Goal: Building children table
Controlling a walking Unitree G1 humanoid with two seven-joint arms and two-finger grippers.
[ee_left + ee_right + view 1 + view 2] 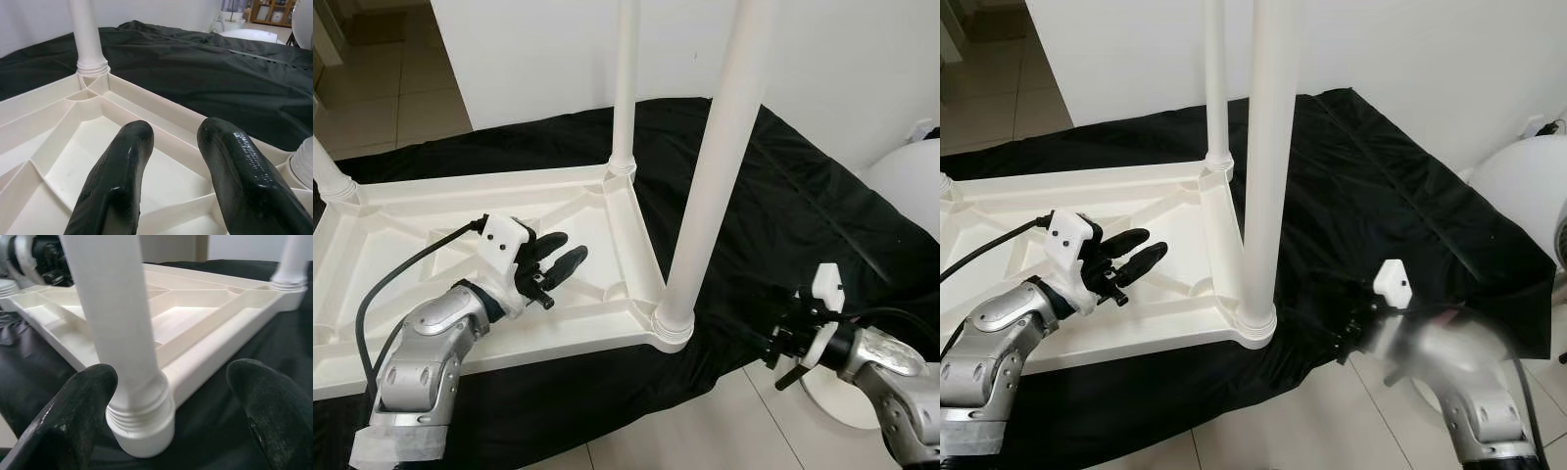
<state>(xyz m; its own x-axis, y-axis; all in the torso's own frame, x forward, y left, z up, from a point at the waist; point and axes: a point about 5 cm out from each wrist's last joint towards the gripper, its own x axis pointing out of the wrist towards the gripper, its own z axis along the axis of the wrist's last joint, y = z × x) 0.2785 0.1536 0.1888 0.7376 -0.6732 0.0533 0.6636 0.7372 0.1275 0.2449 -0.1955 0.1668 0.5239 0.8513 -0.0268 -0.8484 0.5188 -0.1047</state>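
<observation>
Right tool (pixel 166 411), fingers apart, faces near table leg (pixel 117 323); left tool (pixel 556 260), parted, over tabletop underside (pixel 431 245).

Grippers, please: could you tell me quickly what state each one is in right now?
Left gripper: open, empty, over the upturned tabletop.
Right gripper: open, empty, facing the near leg.

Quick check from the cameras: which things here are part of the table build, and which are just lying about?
Part of the job:
- upturned white tabletop
- near corner leg
- far corner leg
- left-corner leg
- left gripper, open above the tabletop
- right gripper, open, facing the near leg's base

Just lying about:
- black sheet
- round white object
</observation>
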